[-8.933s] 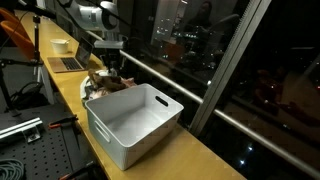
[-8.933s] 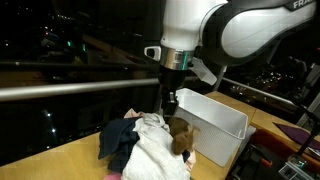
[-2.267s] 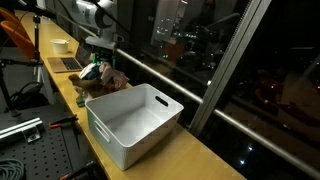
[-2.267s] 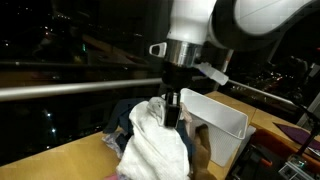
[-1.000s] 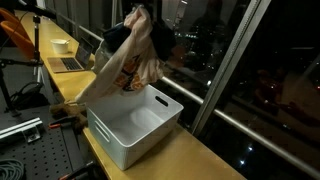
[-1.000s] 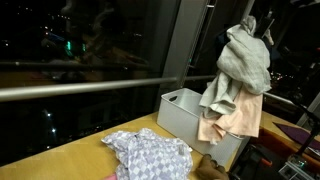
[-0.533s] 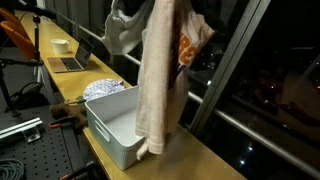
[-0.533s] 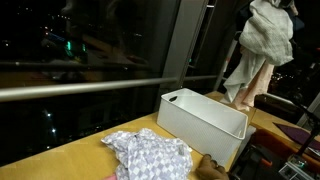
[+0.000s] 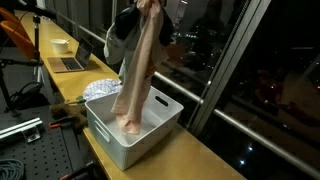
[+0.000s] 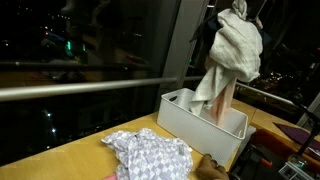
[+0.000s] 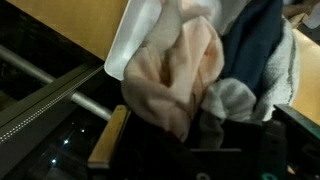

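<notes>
The gripper [image 11: 212, 140] shows only as dark shapes at the bottom edge of the wrist view, with cloth bunched all round it. Its jaws are hidden, so how far open or shut they are cannot be read. The bundle [image 9: 140, 28] hangs free in the air from it, though, so I judge it clamped on the cloth.

The bundle is a wad of several garments: white and grey [image 10: 240, 45], dark blue, and a peach cloth [image 9: 135, 85]. It hangs high above the bin [image 9: 105, 132]. The peach cloth trails straight down from it, and in both exterior views its lower end reaches inside the bin [image 10: 185, 122]. Whether that end touches the bin floor cannot be told for sure.

As to progress, I judge that the bundle has been lifted off the worktop [image 9: 195, 162] and carried over the bin. The release is not yet done, since nearly all the cloth hangs above the rim.

A patterned cloth [image 10: 150, 155] lies on the worktop just beside the bin, outside it. Something brown shows at the worktop edge near it, too small to name. Well beyond the bin, past that cloth, sit a laptop [image 9: 68, 64] and a cup [image 9: 60, 44]. Behind the bin is a dark window [image 9: 250, 70].

No brand, label or writing can be read in any view.
</notes>
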